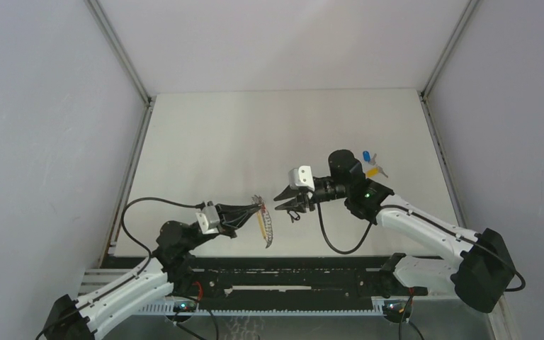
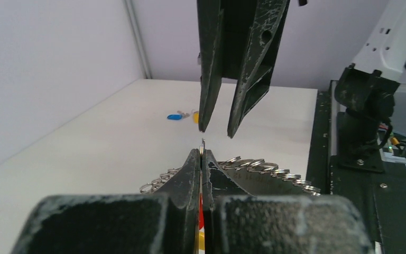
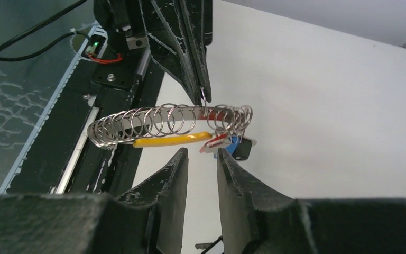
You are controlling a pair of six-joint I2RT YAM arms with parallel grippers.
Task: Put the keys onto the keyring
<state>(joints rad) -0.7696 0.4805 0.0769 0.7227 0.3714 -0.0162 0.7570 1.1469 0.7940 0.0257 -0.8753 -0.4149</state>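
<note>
Fingers of the left gripper (image 2: 201,154) are clamped on 1 ring of the thin grey coiled-metal keyring (image 3: 153,120), yellow-striped, dangling below them. Opposite, just short of it, the right gripper (image 3: 202,154) stands parted. Tiny blue- and yellow-headed keys (image 1: 372,166) lie behind that wrist; best fetch 1 by its head. Both arms reach inward, wrists facing.

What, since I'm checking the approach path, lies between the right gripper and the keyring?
Nothing: in the left wrist view only a bare gap separates the open right gripper from the keyring, which the left gripper holds pinched.
</note>
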